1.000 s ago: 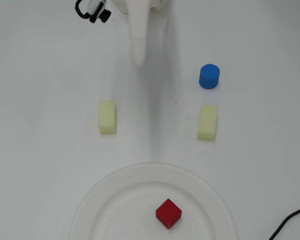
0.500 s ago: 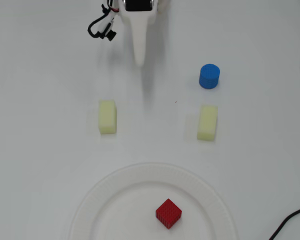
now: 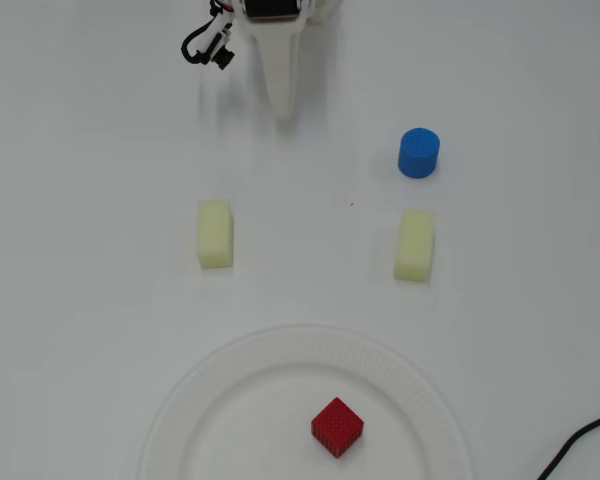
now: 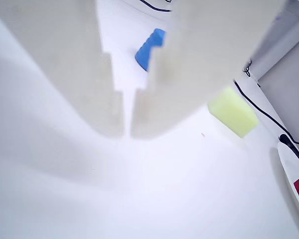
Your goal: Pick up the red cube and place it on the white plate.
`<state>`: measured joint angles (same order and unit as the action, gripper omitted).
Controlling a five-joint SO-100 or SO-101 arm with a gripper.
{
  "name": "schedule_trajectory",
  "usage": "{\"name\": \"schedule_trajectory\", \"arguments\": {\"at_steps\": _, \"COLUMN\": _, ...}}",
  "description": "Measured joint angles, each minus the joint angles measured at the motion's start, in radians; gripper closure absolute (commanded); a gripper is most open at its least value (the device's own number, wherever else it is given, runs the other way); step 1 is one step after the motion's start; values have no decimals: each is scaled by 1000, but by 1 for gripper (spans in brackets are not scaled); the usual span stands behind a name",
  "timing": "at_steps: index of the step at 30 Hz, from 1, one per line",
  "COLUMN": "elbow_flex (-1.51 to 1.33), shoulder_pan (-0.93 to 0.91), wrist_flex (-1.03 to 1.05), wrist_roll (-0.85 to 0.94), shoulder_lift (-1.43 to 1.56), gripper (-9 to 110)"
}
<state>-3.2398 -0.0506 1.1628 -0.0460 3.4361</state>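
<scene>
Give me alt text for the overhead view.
A red cube sits on a white plate at the bottom; beyond lie two pale yellow blocks and a blue cylinder, with the empty, closed gripper at the top.

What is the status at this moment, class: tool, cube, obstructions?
Tool shut, empty, up near the top edge overhead. Red cube resting on white plate. Nothing in the way.

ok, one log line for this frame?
red cube: on white plate | tool: shut, empty, near base, far from plate | blue cylinder, two yellow blocks: on table
</scene>
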Motion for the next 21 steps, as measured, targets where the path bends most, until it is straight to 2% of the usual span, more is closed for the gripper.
{"name": "schedule_trajectory", "arguments": {"at_steps": 7, "elbow_flex": 6, "shoulder_pan": 0, "wrist_flex": 69, "wrist_roll": 44, "shoulder_lift": 0, "gripper": 101}}
{"name": "schedule_trajectory", "arguments": {"at_steps": 15, "elbow_flex": 6, "shoulder_pan": -5, "wrist_flex": 69, "wrist_roll": 43, "shoulder_lift": 0, "gripper": 101}}
{"name": "schedule_trajectory", "arguments": {"at_steps": 18, "elbow_flex": 6, "shoulder_pan": -9, "wrist_flex": 69, "wrist_roll": 25, "shoulder_lift": 0, "gripper": 97}}
{"name": "schedule_trajectory", "arguments": {"at_steps": 21, "elbow_flex": 6, "shoulder_pan": -9, "wrist_flex": 69, "wrist_roll": 14, "shoulder_lift": 0, "gripper": 99}}
